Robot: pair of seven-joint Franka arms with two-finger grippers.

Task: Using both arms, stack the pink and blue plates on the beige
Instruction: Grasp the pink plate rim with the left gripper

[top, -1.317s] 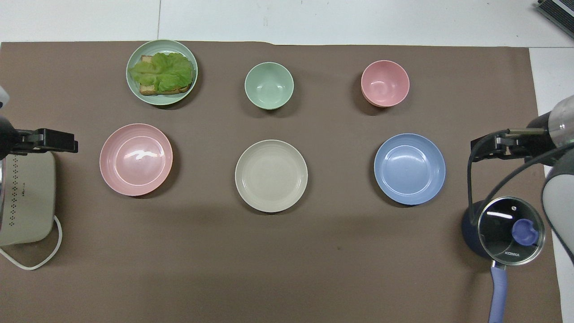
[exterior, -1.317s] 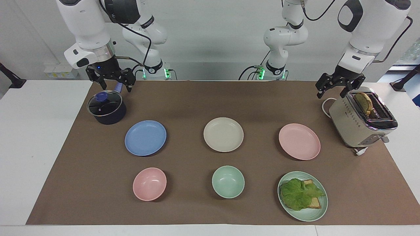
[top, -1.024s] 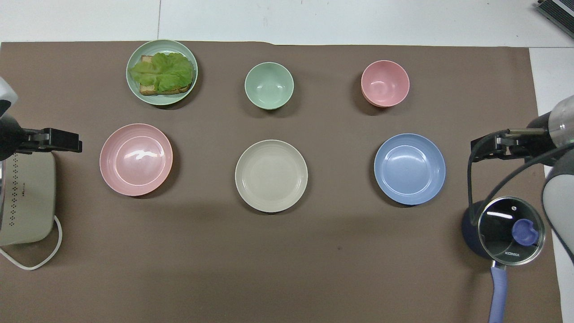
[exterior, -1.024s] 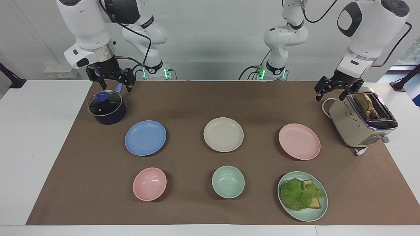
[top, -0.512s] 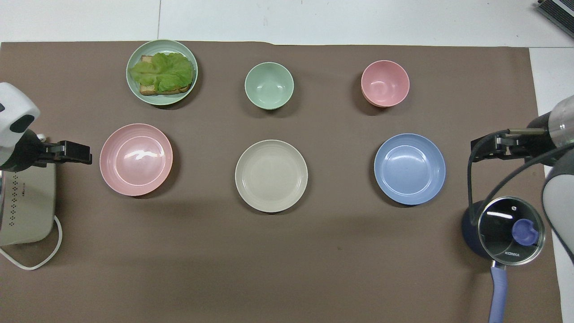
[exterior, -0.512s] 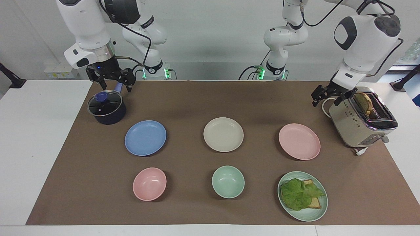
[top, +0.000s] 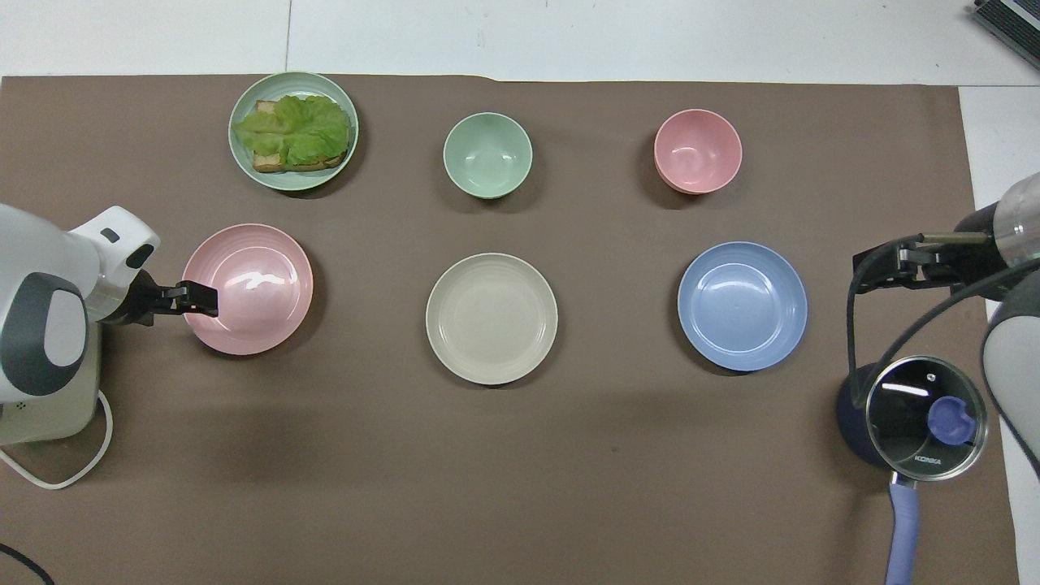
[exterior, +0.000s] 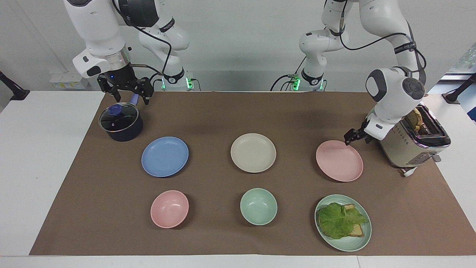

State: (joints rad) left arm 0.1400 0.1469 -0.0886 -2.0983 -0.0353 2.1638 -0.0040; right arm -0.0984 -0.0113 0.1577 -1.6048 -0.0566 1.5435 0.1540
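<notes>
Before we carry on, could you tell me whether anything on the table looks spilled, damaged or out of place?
Nothing stands out. The pink plate, beige plate and blue plate lie flat and apart in a row. The toaster holds a slice, and the lidded pot sits upright.

The left hand (top: pixel 199 297) sits at the rim of the pink plate (top: pixel 252 288), with the beige plate (top: pixel 491 318) between it and the blue plate (top: pixel 742 305).
</notes>
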